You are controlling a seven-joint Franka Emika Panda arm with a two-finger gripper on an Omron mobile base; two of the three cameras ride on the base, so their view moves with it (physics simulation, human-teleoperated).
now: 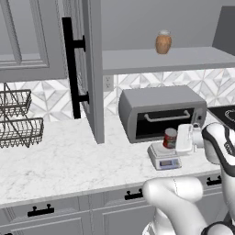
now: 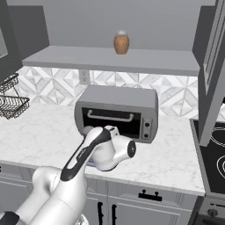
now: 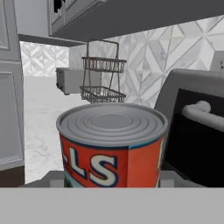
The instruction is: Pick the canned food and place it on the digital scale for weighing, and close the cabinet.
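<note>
Left base view first: the can (image 1: 170,137) stands upright on the scale (image 1: 164,157), which sits on the counter (image 1: 69,160) just in front of the toaster oven (image 1: 160,112). The gripper (image 1: 183,139) is right beside the can, on the side away from the open cabinet door (image 1: 89,69). Above the toaster oven, a brown jar (image 1: 163,42) rests on the cabinet shelf.

Over to the right base view: the arm crosses in front of the toaster oven (image 2: 116,112) and hides the scale, so no help here on the grip. The jar (image 2: 121,42) sits on the shelf above the toaster oven, and another cabinet door (image 2: 211,74) hangs open off to the side.

Now the hand view: the can (image 3: 111,146) looms close and upright, toaster oven (image 3: 192,127) right next to it, wire basket rack (image 3: 103,72) beyond. The fingertips are hidden, but the pincer reads as closed only to the can's width, apparently clamped on the can.

The call here, I'd say: the can looks seated on the scale, so release gently, jaws spreading evenly so it isn't nudged off the platform. Then back straight away from the can, clear of the toaster oven's front, before heading for the cabinet door.
</note>
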